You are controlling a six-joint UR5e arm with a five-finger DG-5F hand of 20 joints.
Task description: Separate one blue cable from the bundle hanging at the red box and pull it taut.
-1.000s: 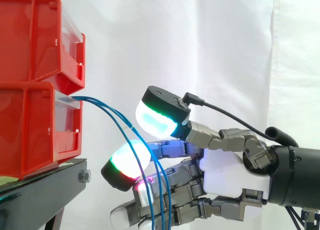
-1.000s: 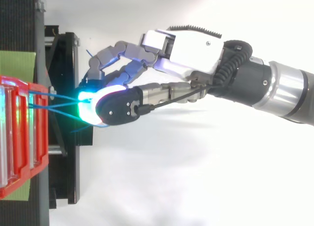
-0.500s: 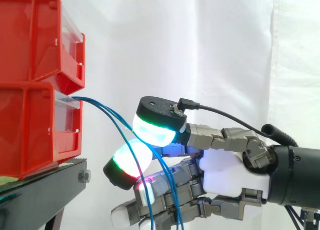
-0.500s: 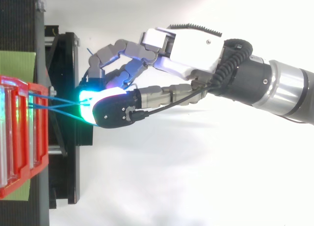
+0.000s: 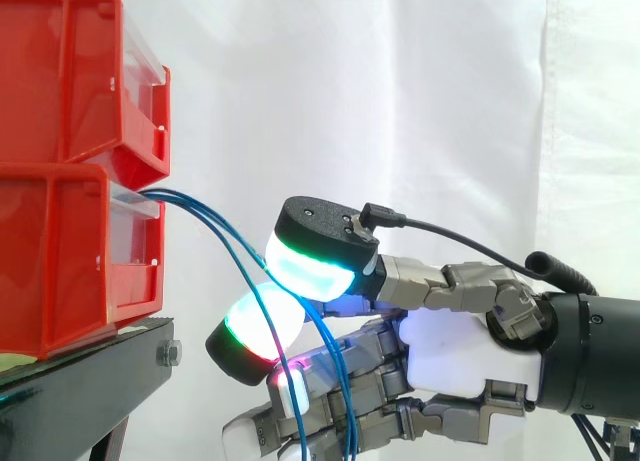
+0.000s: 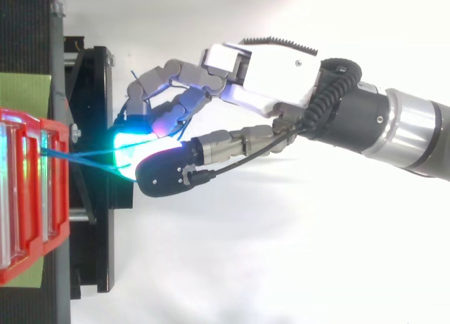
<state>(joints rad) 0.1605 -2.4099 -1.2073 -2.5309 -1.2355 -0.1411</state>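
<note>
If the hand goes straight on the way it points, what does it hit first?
The hand is at the blue cables; past them, probably the lower red bin front, with the black stand edge just below that line.

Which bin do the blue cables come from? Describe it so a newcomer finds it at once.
At the left of the side view is a black stand. The lower bin rests directly on it, under the upper bin, both red. Only the lower one has blue cables leaving its front, drooping toward the hand.
</note>
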